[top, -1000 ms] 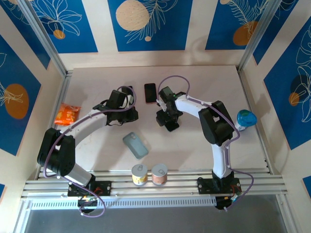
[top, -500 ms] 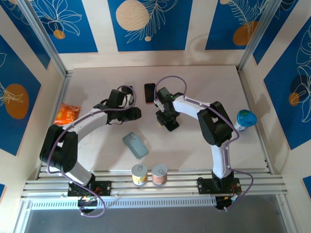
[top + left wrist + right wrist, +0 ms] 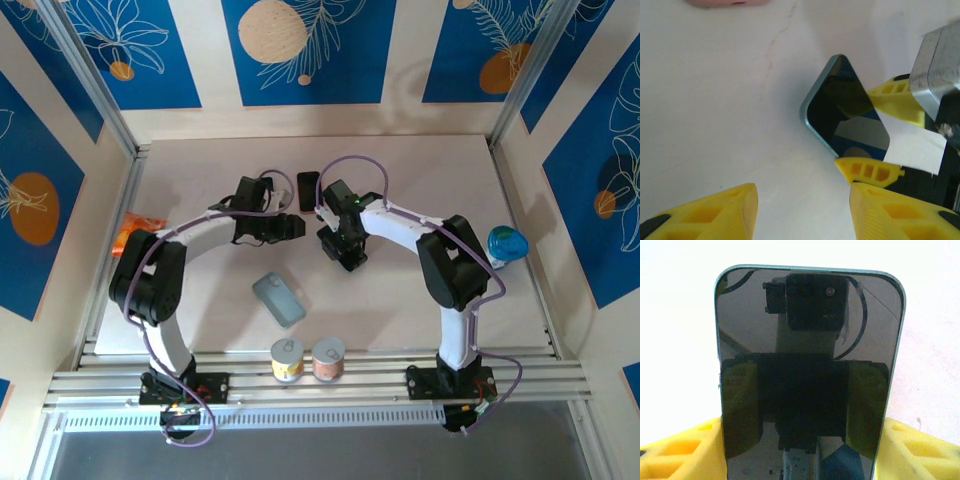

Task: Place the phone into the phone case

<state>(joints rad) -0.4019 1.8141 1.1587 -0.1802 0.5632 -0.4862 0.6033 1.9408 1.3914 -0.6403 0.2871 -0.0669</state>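
Overhead view of a pale worktop (image 3: 420, 170) with two robot arms reaching toward its far middle. A dark phone (image 3: 308, 188) is held just off the table there, screen up.

The right end effector (image 3: 322, 210) straddles the phone's near end, with one yellow finger (image 3: 892, 100) against each long edge. It looks closed on the phone across its narrow width, though how firmly it presses cannot be told. Gripping across the short dimension seems chosen because a flat phone offers only its thin edges to hold. In the right wrist view the glossy screen mirrors the camera above it, so the tool appears to sit squarely over the handset.

The left end effector (image 3: 290, 228) hovers just beside the phone on its left, fingers partly open and holding nothing. It is probably placed there to steady or assist.

The grey-blue phone case (image 3: 278, 298) lies well apart from the phone, nearer the arm bases and between the two arms. The phone would have to be carried toward the near edge to reach it. A yellow tub (image 3: 288, 360) and a pink tub (image 3: 328, 358) stand side by side at the near rail.
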